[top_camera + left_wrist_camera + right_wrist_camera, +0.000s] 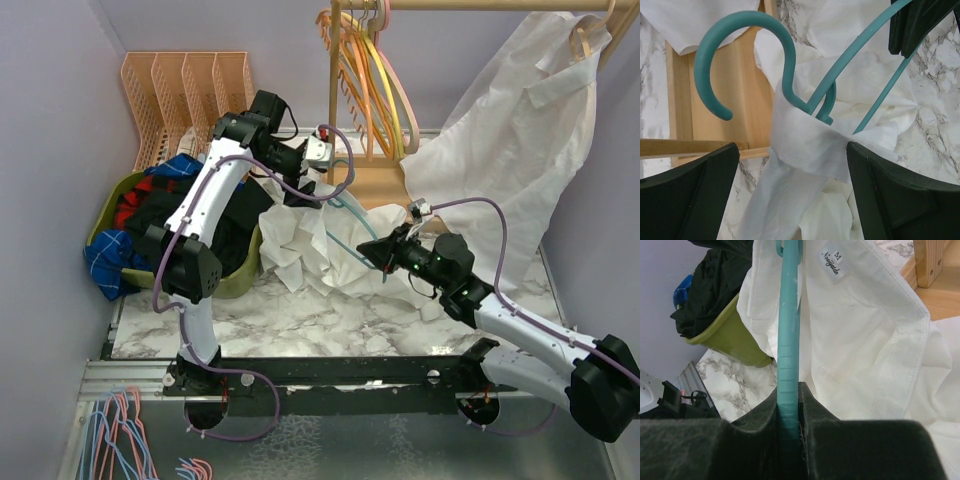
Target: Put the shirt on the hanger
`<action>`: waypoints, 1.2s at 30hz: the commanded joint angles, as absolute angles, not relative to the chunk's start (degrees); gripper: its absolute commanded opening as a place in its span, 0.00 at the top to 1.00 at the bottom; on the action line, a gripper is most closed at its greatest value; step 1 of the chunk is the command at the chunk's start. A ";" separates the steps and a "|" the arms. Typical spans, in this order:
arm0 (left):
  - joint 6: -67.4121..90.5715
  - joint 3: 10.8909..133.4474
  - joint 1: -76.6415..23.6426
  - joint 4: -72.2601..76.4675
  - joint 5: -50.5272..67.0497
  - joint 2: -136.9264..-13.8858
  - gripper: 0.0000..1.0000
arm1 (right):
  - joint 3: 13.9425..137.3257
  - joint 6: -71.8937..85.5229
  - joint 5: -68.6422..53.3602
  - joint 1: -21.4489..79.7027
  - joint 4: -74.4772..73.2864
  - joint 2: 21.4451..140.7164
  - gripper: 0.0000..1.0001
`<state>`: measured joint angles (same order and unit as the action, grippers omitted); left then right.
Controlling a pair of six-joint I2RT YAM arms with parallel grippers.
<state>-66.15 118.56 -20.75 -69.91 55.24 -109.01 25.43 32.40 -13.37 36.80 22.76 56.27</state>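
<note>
We clamp the hanger (787, 330) edge-on in the right pincer (789, 392); the left pincer (792, 150), spread, straddles the bunched shirt (810, 137).

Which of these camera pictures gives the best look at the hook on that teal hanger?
The left wrist view: the hanger shows its whole curved hook, with the shirt bunched below it. The top view shows only thin teal bars among the fabric. The right wrist view shows one bar edge-on, clamped in the right gripper.
</note>
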 commanded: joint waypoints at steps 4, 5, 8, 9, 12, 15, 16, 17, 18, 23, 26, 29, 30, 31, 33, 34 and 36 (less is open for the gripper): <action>-69.24 120.64 -22.15 -73.50 52.85 -110.80 0.14 | 27.64 30.77 -15.43 37.53 26.68 56.50 0.99; -69.71 120.26 -22.48 -73.54 52.44 -110.83 0.15 | 27.60 30.76 -15.34 37.53 26.72 56.25 0.99; -71.86 119.49 -23.25 -74.65 51.21 -110.91 0.17 | 27.38 30.53 -14.67 37.53 26.89 55.42 0.99; -72.71 119.45 -23.36 -75.39 50.93 -110.99 0.18 | 27.32 30.23 -14.37 37.53 26.97 55.11 0.99; -74.16 119.53 -23.47 -76.92 50.57 -111.09 0.22 | 27.46 29.41 -13.72 37.51 26.62 54.30 0.99; -75.09 119.36 -23.53 -77.93 50.20 -111.17 0.32 | 28.00 28.88 -14.00 37.53 26.26 54.27 0.99; -75.41 119.38 -23.55 -78.22 50.12 -111.22 0.37 | 28.08 28.83 -14.12 37.53 26.32 54.23 0.99; -75.63 119.40 -23.68 -78.53 50.03 -111.35 0.45 | 28.06 28.83 -14.15 37.53 26.50 54.25 0.99; -76.01 119.55 -23.79 -79.03 49.83 -111.54 0.54 | 28.04 28.76 -14.11 37.53 26.70 54.19 0.99; -75.13 121.33 -24.26 -80.60 49.23 -112.50 1.00 | 27.47 28.66 -13.80 37.53 27.67 53.30 0.99; -72.17 121.07 -24.26 -79.39 50.68 -111.27 1.00 | 27.09 28.97 -13.69 37.53 28.36 52.29 0.99; -70.97 119.23 -24.63 -78.51 52.90 -108.79 1.00 | 26.79 29.71 -13.30 37.53 29.01 50.73 0.99; -68.90 117.76 -25.00 -76.19 52.94 -107.44 1.00 | 26.78 29.98 -13.21 37.51 29.28 50.12 0.99; -65.71 115.44 -25.31 -73.09 53.14 -105.68 1.00 | 26.83 30.24 -12.93 37.52 29.36 49.42 0.99; -60.58 109.88 -25.50 -66.78 54.26 -101.08 1.00 | 27.44 30.49 -12.24 37.53 28.82 48.45 0.89; -57.83 106.56 -25.57 -62.92 54.67 -98.50 1.00 | 28.00 30.20 -11.77 37.53 28.05 47.87 0.69; -53.44 101.02 -25.76 -55.78 54.28 -92.99 1.00 | 30.12 28.65 -10.12 37.53 24.10 46.02 0.33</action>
